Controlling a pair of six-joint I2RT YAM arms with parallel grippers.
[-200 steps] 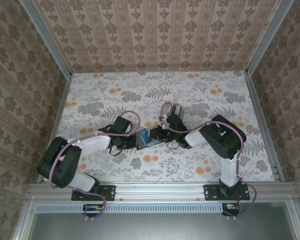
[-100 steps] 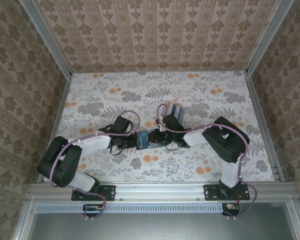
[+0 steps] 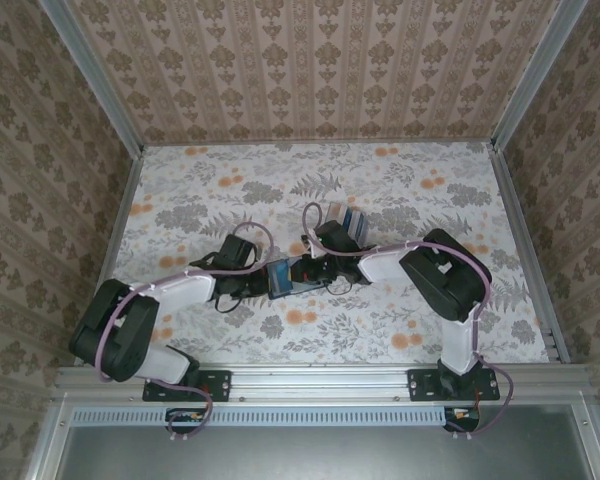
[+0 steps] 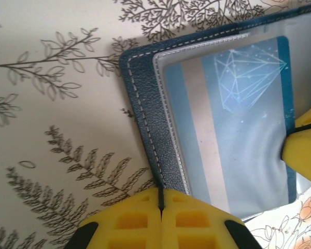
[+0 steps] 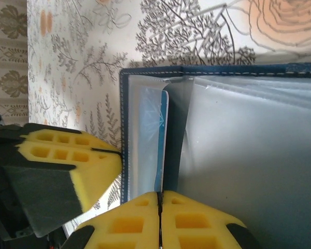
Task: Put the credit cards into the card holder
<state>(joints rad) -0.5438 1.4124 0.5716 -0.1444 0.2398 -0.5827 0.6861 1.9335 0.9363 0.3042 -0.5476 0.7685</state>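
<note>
Floral tabletop: L gripper fingers pressed tight, pinching card holder edge; R gripper fingers nipping blue card end.

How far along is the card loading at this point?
Done: one blue card sits in a clear sleeve of the open card holder. In hand: the left gripper and right gripper, both shut, meet the holder's edges. Left: the other cards lie on the table beyond.
</note>
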